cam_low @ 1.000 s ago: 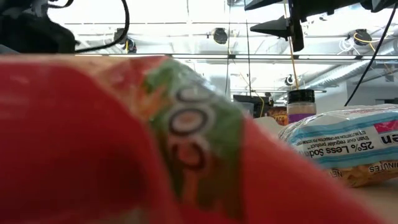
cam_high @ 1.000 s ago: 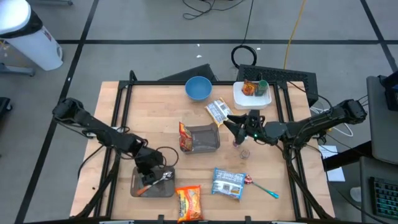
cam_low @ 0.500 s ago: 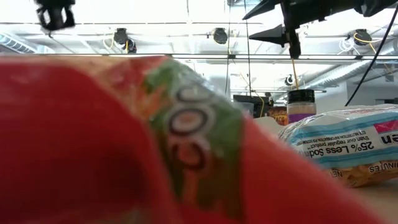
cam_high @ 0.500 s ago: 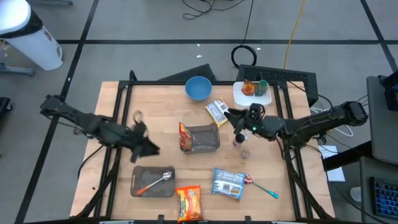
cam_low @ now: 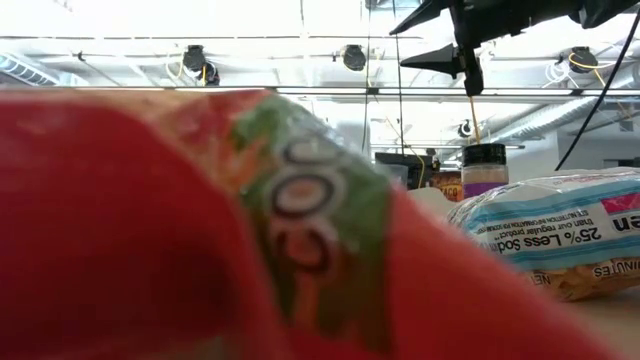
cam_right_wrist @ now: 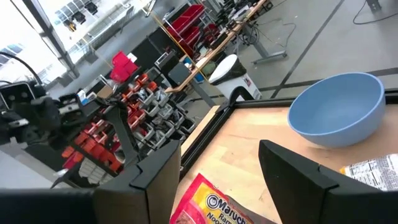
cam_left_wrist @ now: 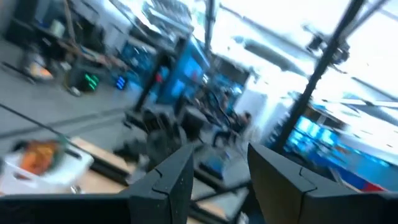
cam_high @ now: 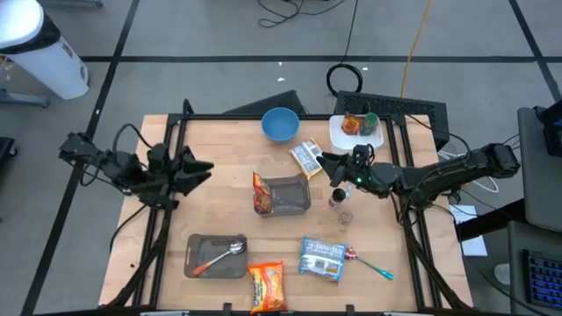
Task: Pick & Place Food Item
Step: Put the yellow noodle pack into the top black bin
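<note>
My left gripper (cam_high: 204,167) has left the grey tray (cam_high: 195,248) and pulled back toward the frame's left, empty.

Most of the low view is blocked by a blurred red packet (cam_low: 200,230); the left wrist view is smeared.

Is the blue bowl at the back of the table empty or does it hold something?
Empty. The high view shows the blue bowl upright with only bare blue inside; the right wrist view shows nothing rising above its rim.
</note>
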`<action>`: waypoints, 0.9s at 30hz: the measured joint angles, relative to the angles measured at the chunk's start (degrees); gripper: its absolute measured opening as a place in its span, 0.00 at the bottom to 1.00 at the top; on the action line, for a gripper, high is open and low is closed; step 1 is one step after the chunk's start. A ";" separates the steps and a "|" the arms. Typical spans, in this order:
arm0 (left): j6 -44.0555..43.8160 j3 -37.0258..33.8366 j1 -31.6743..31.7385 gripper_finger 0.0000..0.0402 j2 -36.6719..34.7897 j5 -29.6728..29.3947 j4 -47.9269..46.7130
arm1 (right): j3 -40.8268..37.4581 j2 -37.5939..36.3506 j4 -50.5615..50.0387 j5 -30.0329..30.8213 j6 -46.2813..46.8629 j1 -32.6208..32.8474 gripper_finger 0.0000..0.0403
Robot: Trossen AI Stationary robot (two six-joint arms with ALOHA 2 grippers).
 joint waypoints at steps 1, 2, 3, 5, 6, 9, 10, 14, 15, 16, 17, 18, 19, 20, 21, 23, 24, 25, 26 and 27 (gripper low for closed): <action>1.10 0.00 0.07 0.39 0.38 -0.72 1.55 | 0.00 0.00 -0.04 0.00 -0.06 0.00 0.52; 2.11 0.00 0.24 0.39 0.73 -1.21 3.14 | 0.00 0.00 -0.13 0.02 -0.50 -0.07 0.52; 3.26 0.00 0.51 0.39 1.11 -1.41 4.69 | 0.00 0.00 -0.32 0.04 -1.14 -0.19 0.52; 5.60 0.00 1.13 0.39 1.92 -1.68 6.96 | 0.02 0.00 -1.35 0.06 -1.90 -0.40 0.52; 6.72 0.00 1.42 0.39 2.33 -1.72 7.99 | 0.02 0.00 -2.15 0.16 -2.00 -0.57 0.52; 9.21 0.00 2.77 0.39 3.48 -1.73 12.25 | 0.02 0.12 -4.69 0.15 -2.01 -1.11 0.52; 9.47 0.00 3.38 0.39 3.87 -1.74 14.55 | 0.02 0.38 -5.50 0.14 -1.95 -1.32 0.52; 9.83 0.00 5.94 0.39 5.31 -1.79 21.16 | 0.02 1.65 -8.26 0.04 -1.89 -2.16 0.52; 10.50 0.00 6.61 0.39 5.47 -1.79 21.26 | 0.04 2.22 -8.52 0.04 -1.70 -2.34 0.52; 11.55 0.00 7.23 0.39 5.69 -1.81 20.86 | 0.04 2.84 -8.92 -0.15 -1.66 -2.52 0.52; 12.32 0.00 7.75 0.39 5.99 -2.03 20.20 | 0.04 3.48 -9.20 -0.57 -1.73 -2.61 0.52; 12.56 0.00 8.18 0.39 6.31 -3.25 18.99 | 0.04 4.17 -9.12 -1.52 -2.01 -2.71 0.52; 12.38 0.00 8.40 0.39 6.70 -4.79 17.45 | 0.04 4.68 -8.92 -2.75 -2.50 -2.88 0.52; 11.55 0.00 8.51 0.39 7.18 -6.74 15.80 | 0.04 5.02 -9.10 -4.74 -3.29 -2.99 0.52; 10.21 0.00 8.51 0.39 7.75 -8.27 13.90 | 0.04 5.36 -9.23 -6.76 -4.42 -3.02 0.52; 6.56 0.00 8.45 0.39 9.01 -10.14 10.96 | 0.04 6.08 -9.32 -11.39 -7.10 -3.10 0.52; 4.38 0.00 8.42 0.39 9.66 -10.19 9.93 | 0.04 6.33 -9.42 -13.66 -8.40 -3.10 0.52; 2.24 0.00 8.42 0.39 10.31 -10.15 9.19 | 0.04 6.36 -9.55 -16.02 -9.65 -3.13 0.52; -0.08 0.00 8.40 0.39 11.00 -9.94 8.50 | 0.04 6.35 -9.45 -18.11 -10.95 -3.17 0.52; -2.17 0.00 8.25 0.39 11.70 -9.42 8.13 | 0.04 6.32 -9.28 -19.92 -12.18 -3.31 0.52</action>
